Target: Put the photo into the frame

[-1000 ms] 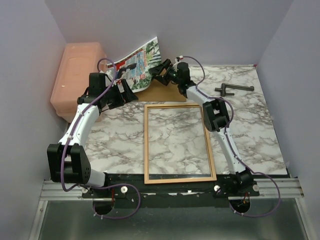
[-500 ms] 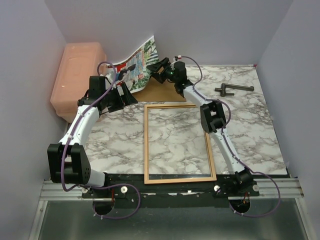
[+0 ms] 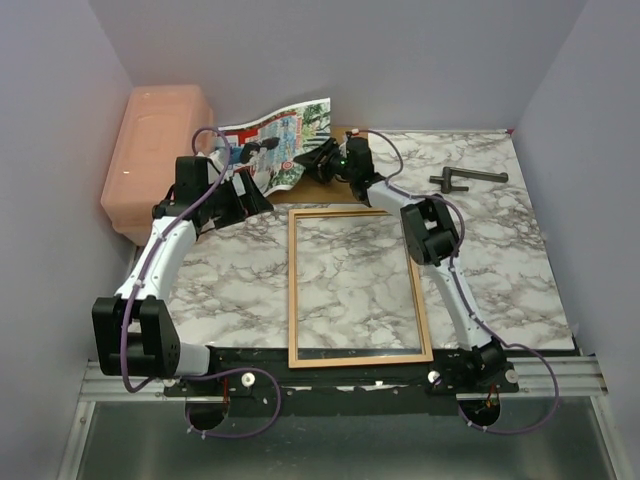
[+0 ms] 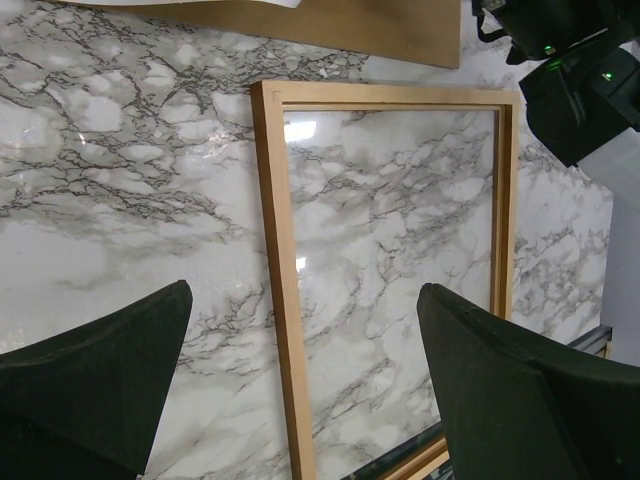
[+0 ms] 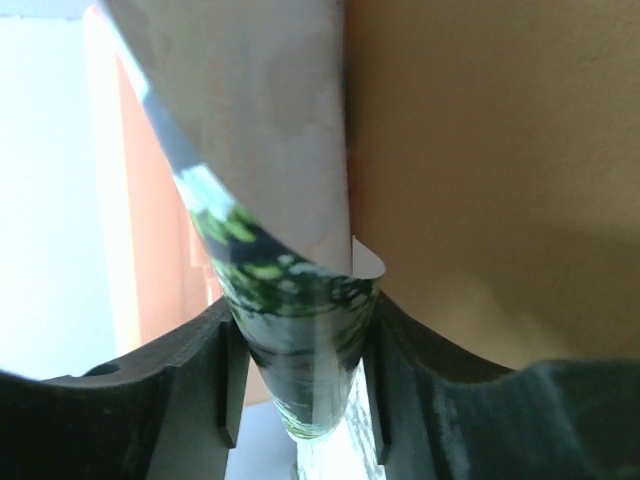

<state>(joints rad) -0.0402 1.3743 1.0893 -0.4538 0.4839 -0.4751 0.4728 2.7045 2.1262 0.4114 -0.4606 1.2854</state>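
Because the photo (image 3: 282, 135) is lying curled at the frame's (image 3: 292, 290) eleven o'clock, the right fingers (image 5: 190, 390) are pinching its edge to lift it while the left fingers (image 4: 90, 380) are hovering wide.

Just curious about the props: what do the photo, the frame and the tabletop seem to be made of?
The photo: thin printed paper; it curls and bows, white on its back. The frame: orange-brown wood or wood-look, matte, seemingly glazed, given glare inside it. The tabletop: marble-patterned with a slight sheen; possibly laminate or film, hard to tell.
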